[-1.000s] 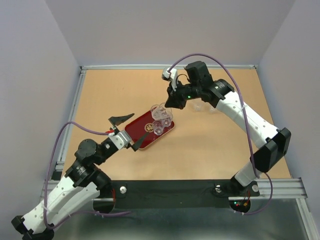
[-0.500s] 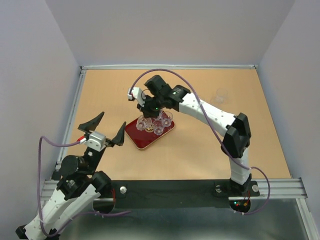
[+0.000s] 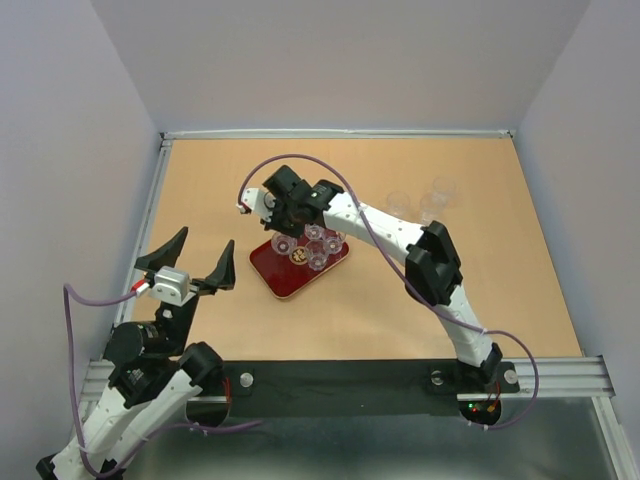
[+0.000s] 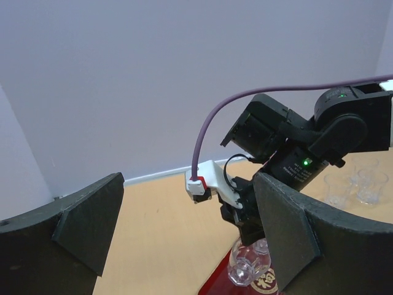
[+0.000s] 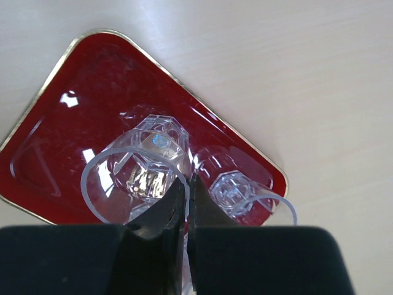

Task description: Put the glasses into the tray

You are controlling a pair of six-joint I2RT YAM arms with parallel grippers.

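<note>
Lab test cell: plain walls (image 3: 330, 60), aluminium-framed tabletop (image 3: 400, 300).

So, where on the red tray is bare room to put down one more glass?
Bare room is the tray's near-left end, between its pale rim and the glasses. The far-right part is crowded: glasses stand close together, and the right end effector pinches one glass there. The table between tray and open left end effector is also bare.

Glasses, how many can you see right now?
7: three glasses stand in the tray, a fourth is pinched by the right gripper over it, three sit on the table farther right. Others may be hidden or too faint.
</note>
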